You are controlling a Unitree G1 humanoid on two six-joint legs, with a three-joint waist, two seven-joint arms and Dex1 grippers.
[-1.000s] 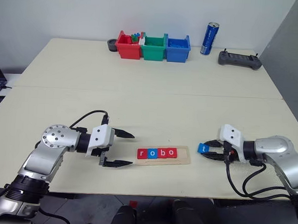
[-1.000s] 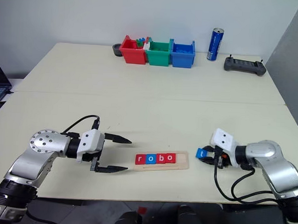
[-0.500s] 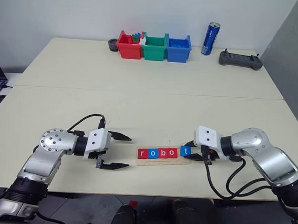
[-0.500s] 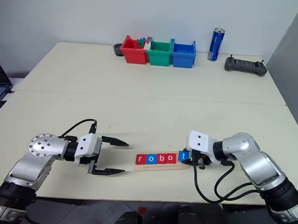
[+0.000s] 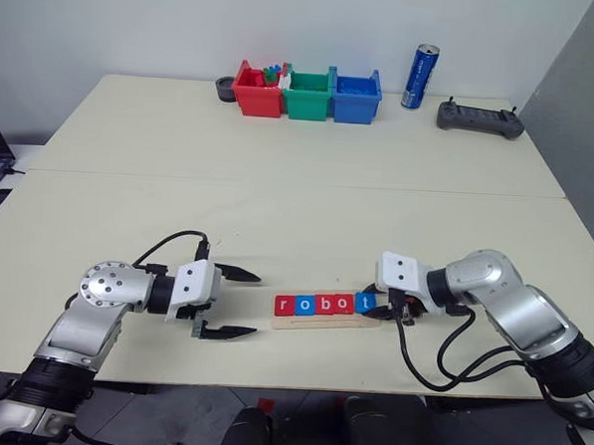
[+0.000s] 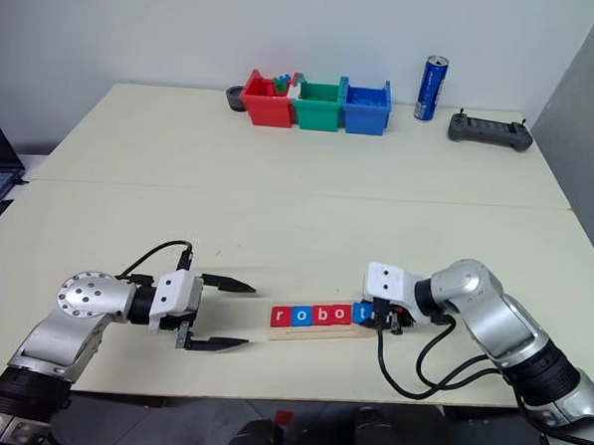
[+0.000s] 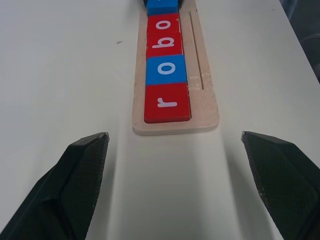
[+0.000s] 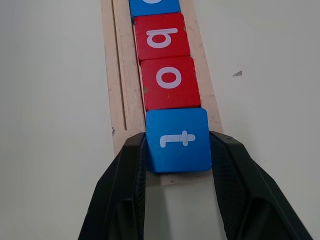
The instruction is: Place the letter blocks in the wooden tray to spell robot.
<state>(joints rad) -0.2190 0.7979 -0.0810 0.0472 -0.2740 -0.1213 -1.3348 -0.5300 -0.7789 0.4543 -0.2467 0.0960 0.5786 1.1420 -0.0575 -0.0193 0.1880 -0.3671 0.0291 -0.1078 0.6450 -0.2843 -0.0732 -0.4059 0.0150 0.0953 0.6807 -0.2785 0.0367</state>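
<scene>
Now the wooden tray (image 5: 327, 314) lies on the table (image 5: 297, 213) between the two sets of jaws, a long pale strip with a thin groove running along one side. Four letter blocks sit flat in it, edge to edge: a red r (image 7: 167, 102) nearest the left jaws, then a blue o (image 7: 165, 69), a red b (image 8: 161, 36) and a red o (image 8: 170, 82). Each is a small flat square with a white lowercase letter.

The right jaws (image 8: 178, 145) pinch the fifth block, a blue t (image 8: 178, 140), one black finger (image 8: 126, 170) pressed against each side of it. It is held at the tray's end nearest those jaws, touching the red o; whether it rests fully on the wood cannot be told.

The left jaws (image 5: 235, 303) stand spread wide and empty just beyond the tray's other end, the red r lined up with the gap between their fingers (image 7: 75, 175) but apart from them.
</scene>
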